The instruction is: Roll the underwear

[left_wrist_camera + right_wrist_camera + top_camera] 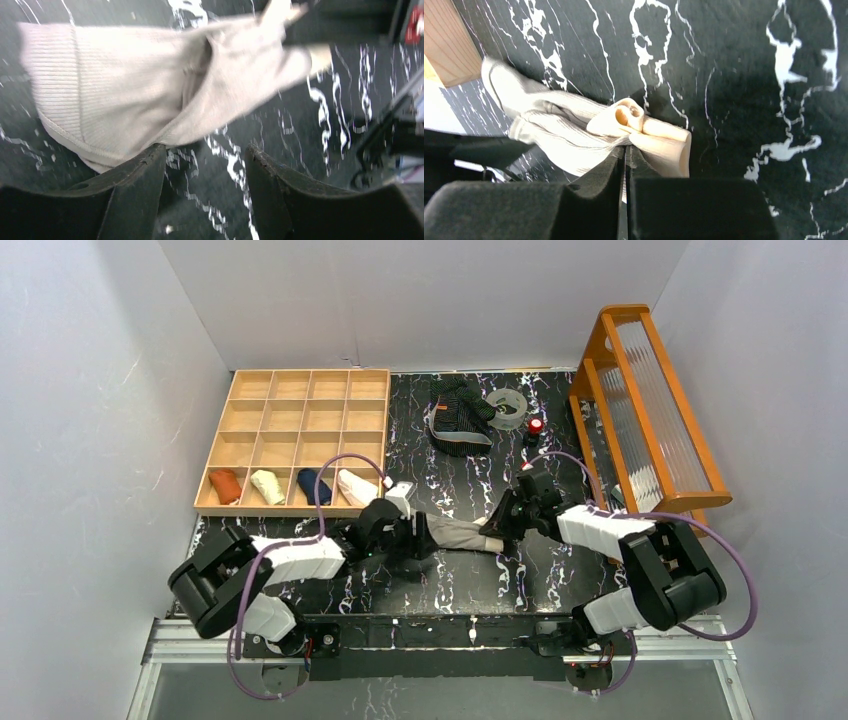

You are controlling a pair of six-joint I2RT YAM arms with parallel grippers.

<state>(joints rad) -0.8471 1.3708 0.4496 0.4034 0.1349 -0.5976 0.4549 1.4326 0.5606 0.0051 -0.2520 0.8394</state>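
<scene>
Where the black marbled desk [460, 585] nears its front edge, the beige underwear [458, 533] lies stretched across the middle; the striped underwear [458, 415] sits crumpled by the far edge. The right gripper [625, 150] pinches the beige pair's end tight; the left gripper [205, 150] has its jaws apart beside the other end.

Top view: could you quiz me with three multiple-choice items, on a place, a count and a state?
1. Where is the striped underwear? A on the floor; B beside the tape ring; C on a hook.
2. How many rolls does the tray hold? A two; B six; C four.
3. The right gripper is: A shut on the beige underwear; B wide open; C shut on the tape ring.
Answers: B, it lies by the ring; C, four fill the near row; A, its jaws pinch the cloth.
</scene>
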